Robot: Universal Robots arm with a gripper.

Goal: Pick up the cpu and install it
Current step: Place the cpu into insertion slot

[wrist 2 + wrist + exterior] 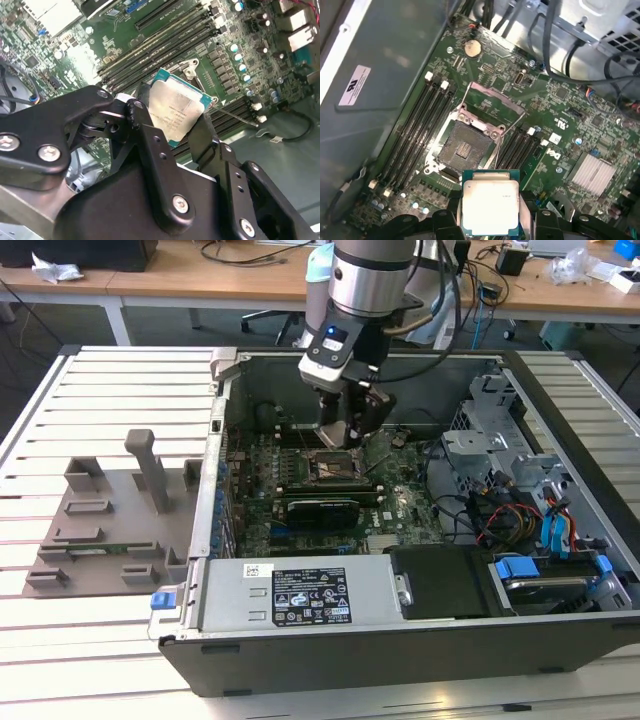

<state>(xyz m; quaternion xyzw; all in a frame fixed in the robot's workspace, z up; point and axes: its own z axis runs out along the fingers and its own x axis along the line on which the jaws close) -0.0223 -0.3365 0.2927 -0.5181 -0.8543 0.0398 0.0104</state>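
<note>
As the gripper (174, 125) clamps it, the cpu (491, 206) hangs near the socket (465, 147).

The exterior view stands high and back from the slatted worktop (120, 380). It looks down into the open computer case (300, 660) at mid-frame, with the arm (370, 280) entering from the top edge. Both wrist views sit close behind the end effector (490, 214), facing down onto the motherboard (560, 115). They share the cpu (177, 112) and the memory slots (165, 40).
</note>
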